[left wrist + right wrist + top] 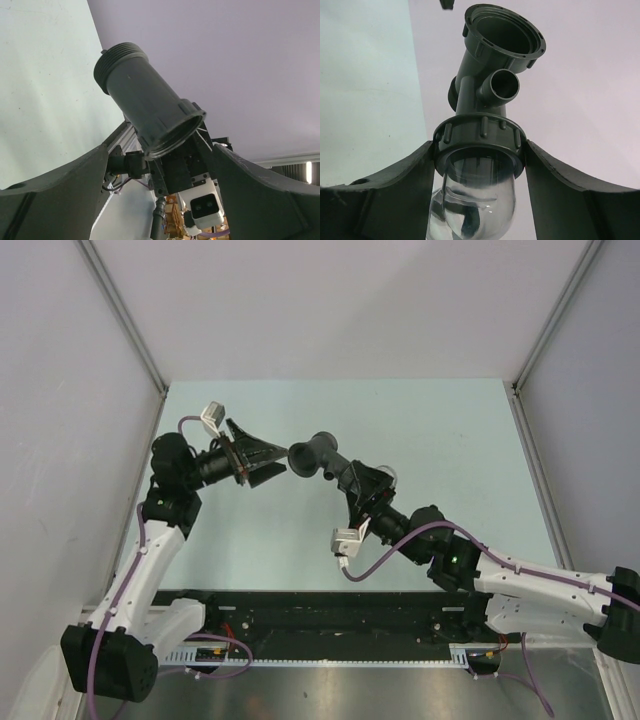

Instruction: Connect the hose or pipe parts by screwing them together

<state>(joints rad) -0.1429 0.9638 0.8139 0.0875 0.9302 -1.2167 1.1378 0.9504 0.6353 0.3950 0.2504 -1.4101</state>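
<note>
Top external view: right gripper (pixel 352 482) pinches the dark grey plastic pipe fitting (pixel 318 455) at its ribbed collar, holding it in mid-air over the pale green table (pixel 450 440). Left gripper (pixel 277 468) faces the fitting's wide mouth, jaws spread and gripping nothing. Probably steadied for threading.

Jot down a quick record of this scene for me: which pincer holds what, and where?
Right pincer: shut on the pipe fitting, at its ribbed collar
Left pincer: open, empty, facing the fitting's wide mouth
Clear bowl: below the collar, between the right pincer's fingers
Fitting: held in the air, not resting on the table
</note>
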